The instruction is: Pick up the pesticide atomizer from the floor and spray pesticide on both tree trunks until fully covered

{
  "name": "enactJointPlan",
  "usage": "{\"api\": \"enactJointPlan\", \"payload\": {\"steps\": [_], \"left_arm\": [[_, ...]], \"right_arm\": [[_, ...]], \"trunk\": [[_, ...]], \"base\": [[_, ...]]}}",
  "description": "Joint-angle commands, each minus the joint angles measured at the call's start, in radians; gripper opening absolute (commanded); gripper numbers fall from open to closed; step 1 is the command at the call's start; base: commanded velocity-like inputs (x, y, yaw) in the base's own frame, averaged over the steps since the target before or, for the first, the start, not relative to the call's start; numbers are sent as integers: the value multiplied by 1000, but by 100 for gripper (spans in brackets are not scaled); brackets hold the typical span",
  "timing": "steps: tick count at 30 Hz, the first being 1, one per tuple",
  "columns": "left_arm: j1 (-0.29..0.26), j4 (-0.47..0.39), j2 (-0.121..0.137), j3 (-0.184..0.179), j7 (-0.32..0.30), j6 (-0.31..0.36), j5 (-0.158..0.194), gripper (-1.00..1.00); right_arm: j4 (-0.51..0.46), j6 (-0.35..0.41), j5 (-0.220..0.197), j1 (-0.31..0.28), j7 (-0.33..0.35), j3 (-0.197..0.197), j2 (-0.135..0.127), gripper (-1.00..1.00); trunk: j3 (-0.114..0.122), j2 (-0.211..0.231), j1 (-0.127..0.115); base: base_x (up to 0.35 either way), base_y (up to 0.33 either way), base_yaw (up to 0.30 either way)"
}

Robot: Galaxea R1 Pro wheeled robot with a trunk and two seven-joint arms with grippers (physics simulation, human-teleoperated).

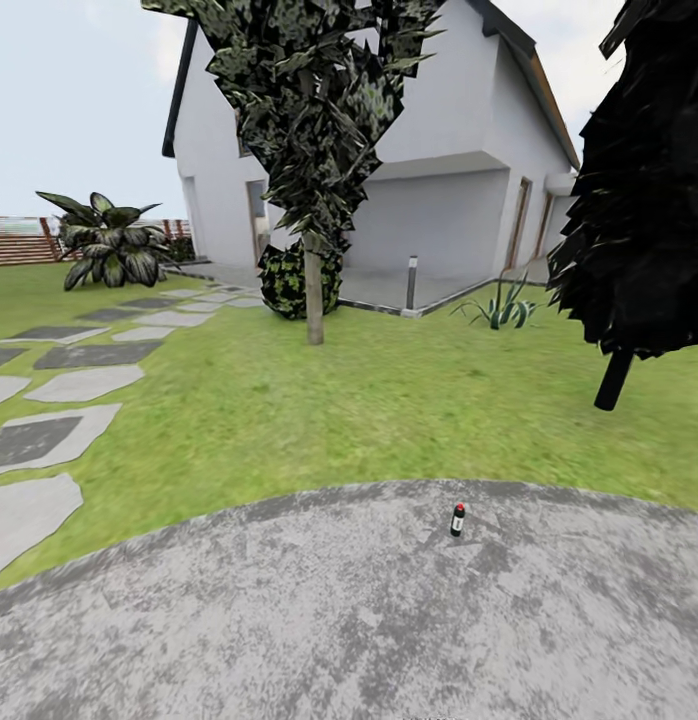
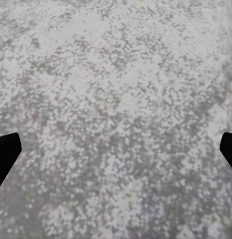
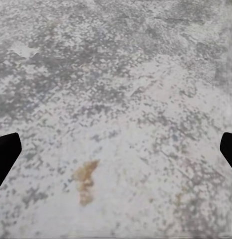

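A: Scanning left to right: stepping stones (image 1: 84,383) cross the lawn (image 1: 319,400), a pale trunk (image 1: 314,290) stands before the house (image 1: 439,150), a black cypress (image 1: 639,200) sits far right.

B: Atomizer?

A: Upright on the grey paving (image 1: 289,620), near its grass edge, well apart from that trunk. Untouched.

B: Grippers?

A: Left gripper (image 2: 116,149) and right gripper (image 3: 116,149) both spread wide over bare paving, holding nothing; likely readied for the pickup.

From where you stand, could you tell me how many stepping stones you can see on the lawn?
About 14, though the far ones blur together: the stepping stones run in a curving path along the left side of the lawn, from the nearest at the left edge toward the house.
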Motion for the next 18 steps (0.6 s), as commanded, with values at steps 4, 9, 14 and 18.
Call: {"api": "enactJointPlan", "payload": {"steps": [4,9,14,18], "left_arm": [[0,0,0,1,0,-3,1,100],[0,1,-1,1,0,-3,1,100],[0,1,0,1,0,-3,1,100],[0,0,-1,1,1,-3,2,100]], "right_arm": [[2,-3,1,-1,0,0,0,100],[3,-3,1,-1,-1,0,0,100],[3,-2,1,-1,-2,0,0,100],[3,-3,1,-1,-2,0,0,100]], "trunk": [[1,0,0],[2,0,0],[4,0,0],[6,0,0]], "base": [[0,0,-295],[0,0,-295],[0,0,-295],[39,-4,-296]]}}
